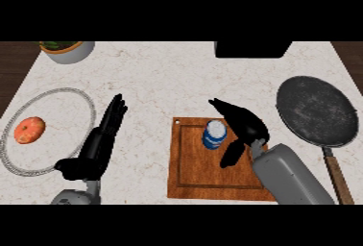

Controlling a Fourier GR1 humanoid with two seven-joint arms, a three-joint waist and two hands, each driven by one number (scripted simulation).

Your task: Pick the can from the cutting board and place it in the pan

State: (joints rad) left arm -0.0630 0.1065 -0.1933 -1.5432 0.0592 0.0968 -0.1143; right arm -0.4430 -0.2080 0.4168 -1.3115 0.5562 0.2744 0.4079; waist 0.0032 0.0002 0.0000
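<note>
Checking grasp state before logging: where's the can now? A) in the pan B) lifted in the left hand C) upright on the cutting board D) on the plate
C: the can stands on the cutting board, right hand open beside it, pan holding nothing.

The can [214, 134] stands on the cutting board [212, 180], pan [315, 110] to its right.

A pale, speckled stone counter [177, 77] fills most of the view. Dark wood floor [14, 67] shows past its left and right edges. At the far edge stands a black box [252, 49], and at the far left corner a white pot [68, 51] of greenery. Light is even and soft.
</note>
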